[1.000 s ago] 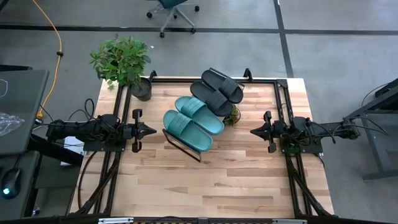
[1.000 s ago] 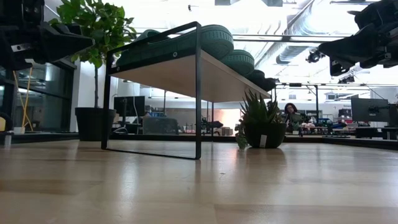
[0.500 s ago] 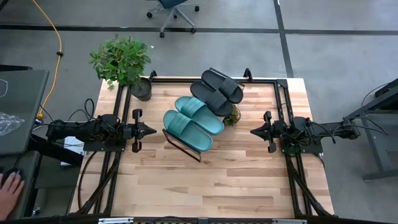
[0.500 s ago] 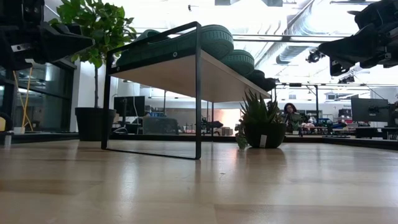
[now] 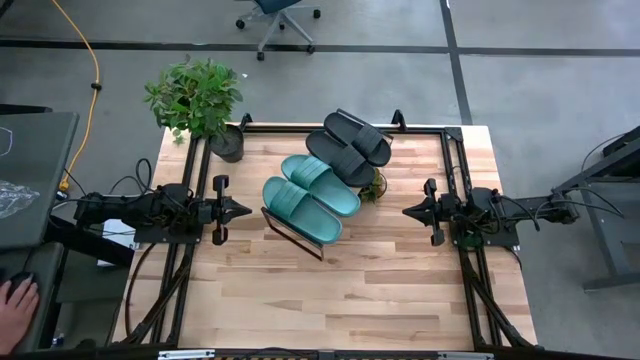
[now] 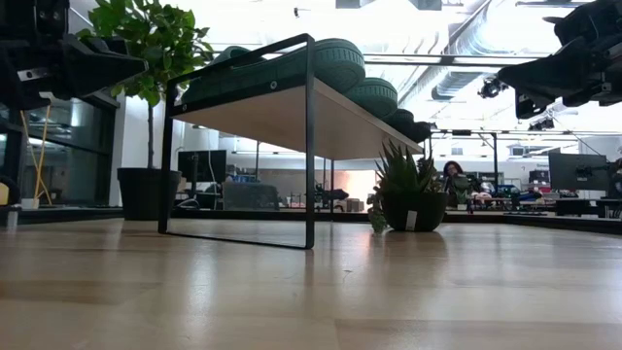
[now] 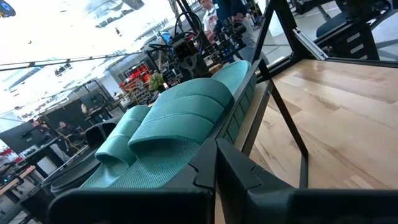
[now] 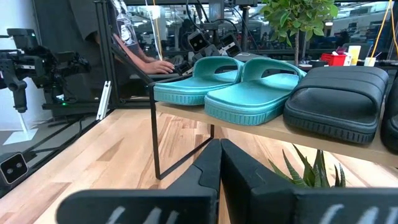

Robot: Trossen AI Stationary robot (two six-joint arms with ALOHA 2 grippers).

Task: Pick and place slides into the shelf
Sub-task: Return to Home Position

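Two teal slides and two black slides lie side by side, soles down, on the slanted shelf, which stands on its thin black frame near the table's far middle. In the right wrist view the teal slides and one black slide sit on the light board. The left wrist view shows a teal slide close ahead. My left gripper hovers shut to the shelf's left. My right gripper hovers shut to its right. Neither holds anything.
A small potted succulent stands by the shelf's right end, between it and my right gripper. A large potted plant sits at the table's far left corner. Bare wood spreads over the near half. A person's hand shows off the table's left.
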